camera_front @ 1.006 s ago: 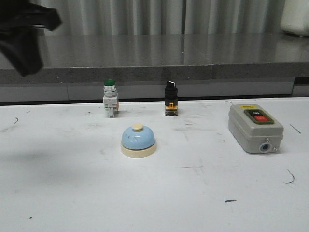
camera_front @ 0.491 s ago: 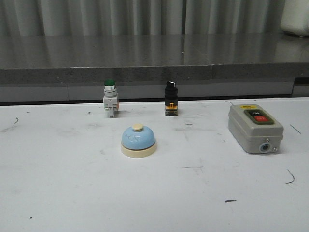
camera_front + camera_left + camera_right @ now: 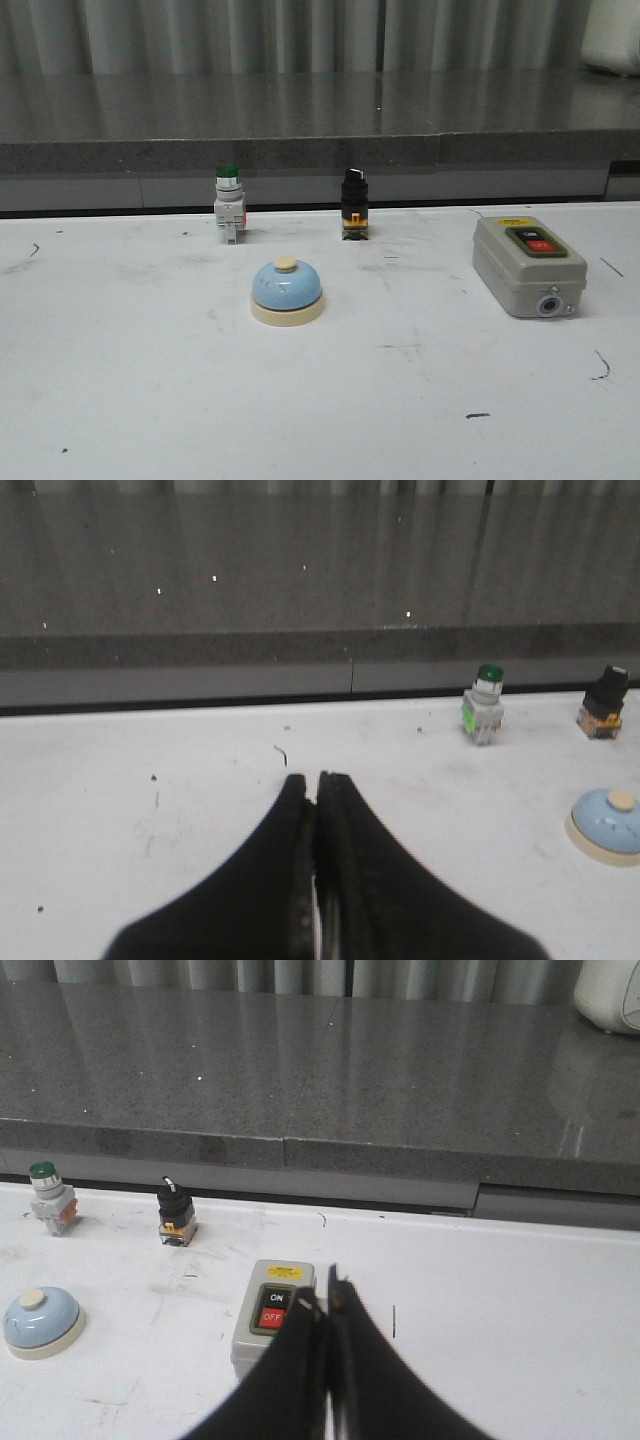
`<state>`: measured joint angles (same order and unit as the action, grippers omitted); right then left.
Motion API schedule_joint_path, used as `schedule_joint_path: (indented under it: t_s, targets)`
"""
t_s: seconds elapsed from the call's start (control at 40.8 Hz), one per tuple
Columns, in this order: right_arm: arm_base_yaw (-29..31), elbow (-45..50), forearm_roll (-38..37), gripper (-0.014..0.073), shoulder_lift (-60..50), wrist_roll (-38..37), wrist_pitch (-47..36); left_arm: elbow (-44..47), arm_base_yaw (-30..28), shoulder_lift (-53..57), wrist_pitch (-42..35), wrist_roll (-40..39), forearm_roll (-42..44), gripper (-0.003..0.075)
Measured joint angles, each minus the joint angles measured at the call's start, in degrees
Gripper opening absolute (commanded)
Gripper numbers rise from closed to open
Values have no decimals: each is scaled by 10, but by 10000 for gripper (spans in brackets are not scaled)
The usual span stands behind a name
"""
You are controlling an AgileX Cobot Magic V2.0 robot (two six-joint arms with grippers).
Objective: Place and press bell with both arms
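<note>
Our left gripper [image 3: 316, 790] has withdrawn from the front view's ten o'clock; both it and the right gripper [image 3: 327, 1305] are pressed together, bell [image 3: 286, 290] untouched.

The left gripper [image 3: 316, 780] appeared in its wrist camera as two matte black fingers [image 3: 370, 880], broad at the base and tapering to narrow tips, with a thin pale strip visible along the seam between them. The right gripper [image 3: 324, 1285] showed the same dark, wedge-shaped fingers [image 3: 375, 1380], with a small light fleck near one tip. No cables, screws or markings could be made out on either.
</note>
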<state>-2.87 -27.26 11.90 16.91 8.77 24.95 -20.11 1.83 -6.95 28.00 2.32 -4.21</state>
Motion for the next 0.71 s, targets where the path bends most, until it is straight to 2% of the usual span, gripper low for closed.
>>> schedule_joint_path:
  t_s: [0.54, 0.712]
  targets:
    - [0, 0, 0, -59, 0, 0, -1, 3, 0, 13, -15, 0, 0, -20]
    - [0, -7, 0, -59, 37, 0, -36, 3, 0, 13, -16, 0, 0, -20]
